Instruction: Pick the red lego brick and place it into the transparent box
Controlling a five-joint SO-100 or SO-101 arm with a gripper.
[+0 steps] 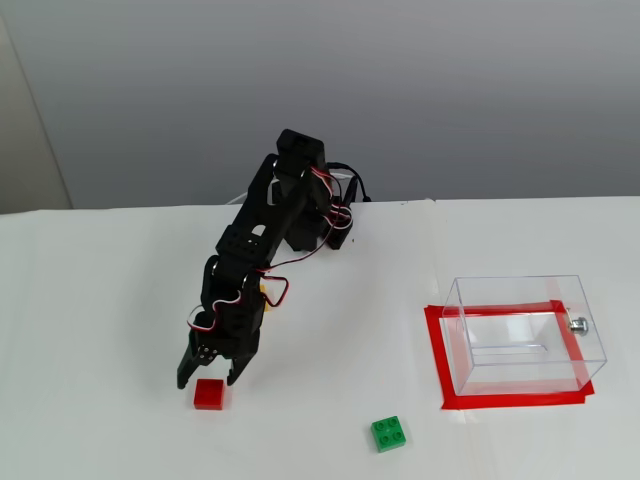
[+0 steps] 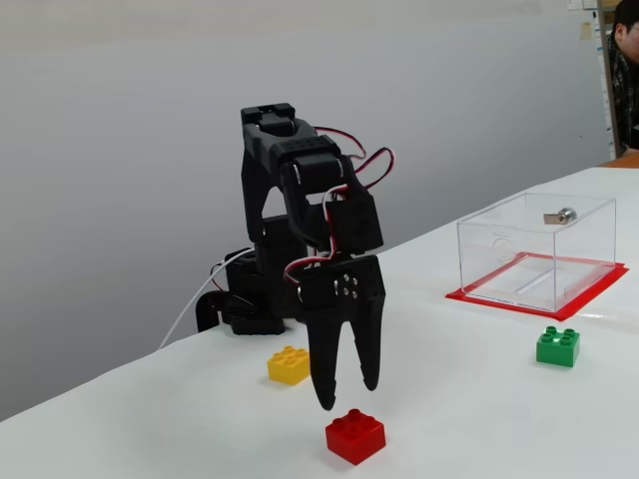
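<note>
The white bench [image 1: 100,300] carries everything here, and well off to the gripper's right in the high fixed view sits the clear plastic rectangular box [image 1: 520,330] on its red tape frame [image 1: 437,360], nothing inside it. The black two-finger gripper [image 2: 346,391] hangs with fingers spread, pinching nothing, just above the small bright-red square plastic brick [image 2: 354,436]. Best move: centre both fingers over its sides, drop straight, then close.

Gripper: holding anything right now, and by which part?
Nothing held. The gripper is open, its fingers just above the red lego brick, not touching it.
</note>
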